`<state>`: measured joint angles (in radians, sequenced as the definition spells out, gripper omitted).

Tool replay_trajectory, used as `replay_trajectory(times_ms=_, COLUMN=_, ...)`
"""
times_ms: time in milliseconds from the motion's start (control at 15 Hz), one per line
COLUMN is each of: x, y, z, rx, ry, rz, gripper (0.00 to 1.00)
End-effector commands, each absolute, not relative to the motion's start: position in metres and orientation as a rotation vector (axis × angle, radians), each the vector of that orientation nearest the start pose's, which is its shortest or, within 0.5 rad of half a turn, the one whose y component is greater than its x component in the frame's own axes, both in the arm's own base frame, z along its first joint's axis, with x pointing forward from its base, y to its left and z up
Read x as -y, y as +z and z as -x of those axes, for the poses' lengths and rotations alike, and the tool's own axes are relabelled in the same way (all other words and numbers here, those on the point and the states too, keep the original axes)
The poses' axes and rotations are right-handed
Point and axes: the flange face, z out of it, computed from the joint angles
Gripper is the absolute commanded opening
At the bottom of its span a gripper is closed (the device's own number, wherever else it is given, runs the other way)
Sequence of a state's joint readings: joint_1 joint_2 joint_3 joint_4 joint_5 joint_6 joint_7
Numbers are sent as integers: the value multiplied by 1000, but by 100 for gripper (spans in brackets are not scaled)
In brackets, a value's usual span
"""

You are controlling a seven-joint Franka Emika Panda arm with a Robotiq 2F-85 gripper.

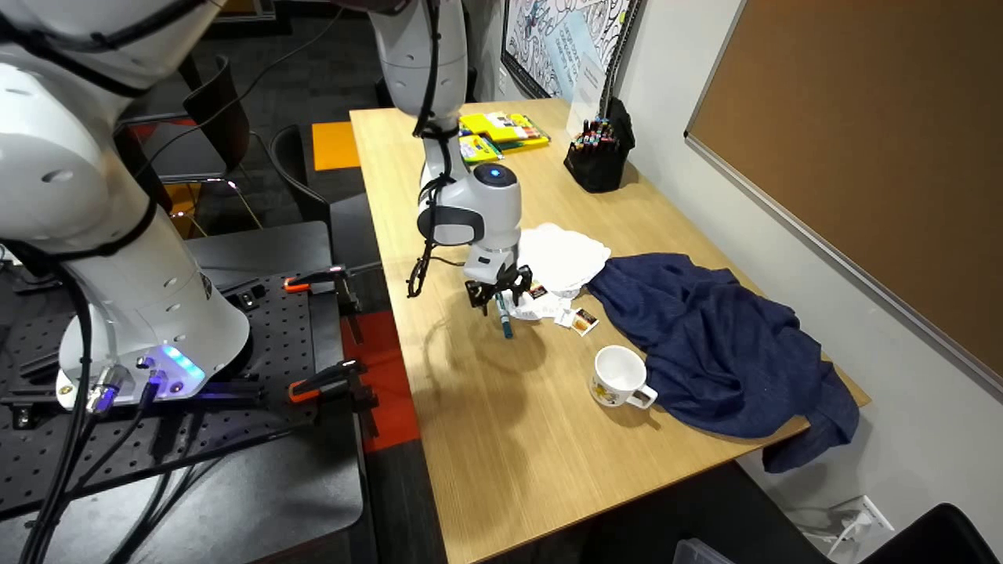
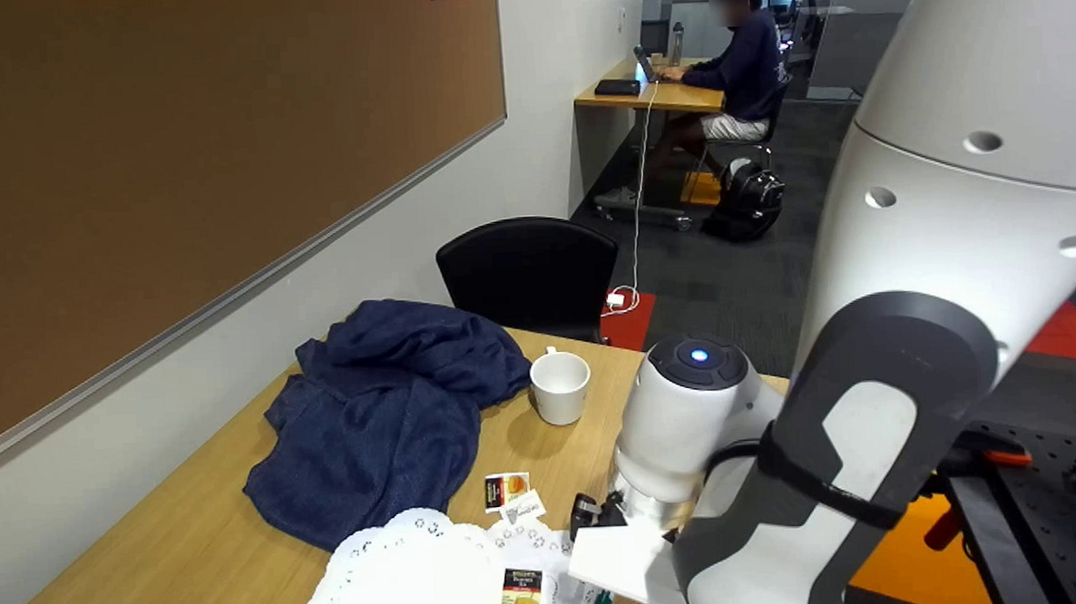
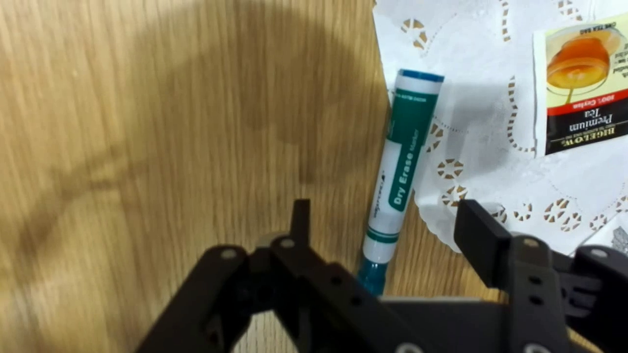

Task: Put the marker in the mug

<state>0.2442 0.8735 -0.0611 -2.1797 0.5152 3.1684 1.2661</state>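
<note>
Rumpled navy cloth [image 1: 713,345] beside white doilies [image 2: 405,585] – tea packets [image 2: 522,599], yellow boxes [image 1: 497,124], black pen holder [image 1: 593,171].

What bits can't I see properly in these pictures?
Lower end of the marker: wrist view, behind the hand.
Right edge of the tea packet: wrist view, cut off by the picture's side.
Face of the seated person: in an exterior view, blurred.
Anything under the blue cloth: in both exterior views, the cloth covers it.

Table [image 1: 494,478], pale wood. Wall [image 2: 547,102], off-white, carrying a brown board [image 1: 854,149] with metal edging, in both exterior views. Floor [image 2: 728,280], dark grey carpet, red and orange patches [image 1: 392,368]. Chair [image 2: 528,275], black, beyond the table's end. Desk [image 2: 674,99], wooden, against the wall farther back. Glass partition [image 2: 872,38] behind.
</note>
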Motion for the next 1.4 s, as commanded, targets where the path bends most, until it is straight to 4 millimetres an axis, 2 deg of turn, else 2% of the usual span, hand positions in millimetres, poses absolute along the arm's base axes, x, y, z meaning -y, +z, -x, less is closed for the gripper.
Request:
replay_trajectory(times_ms=0, x=-43, y=-2, z=-512, rx=-2208, ry=-128, rz=2165, gripper=74)
replay_trajectory(times_ms=267, x=-44, y=-6, z=-516, rx=-2214, ry=-104, rz=2172, gripper=55)
replay_trajectory(times_ms=333, x=-44, y=-7, z=-516, rx=-2215, ry=-99, rz=2175, gripper=46)
replay_trajectory(times_ms=400, x=-44, y=-8, z=-517, rx=-2215, ry=-101, rz=2177, gripper=28)
replay_trajectory(times_ms=667, x=-45, y=-6, z=-518, rx=-2209, ry=-113, rz=2172, gripper=0)
replay_trajectory(times_ms=800, x=-45, y=-2, z=-516, rx=-2202, ry=-120, rz=2171, gripper=5)
replay_trajectory(times_ms=933, x=-46, y=9, z=-513, rx=-2181, ry=-121, rz=2170, gripper=5)
replay_trajectory(times_ms=1333, x=-40, y=71, z=-492, rx=-2069, ry=-129, rz=2210, gripper=5)
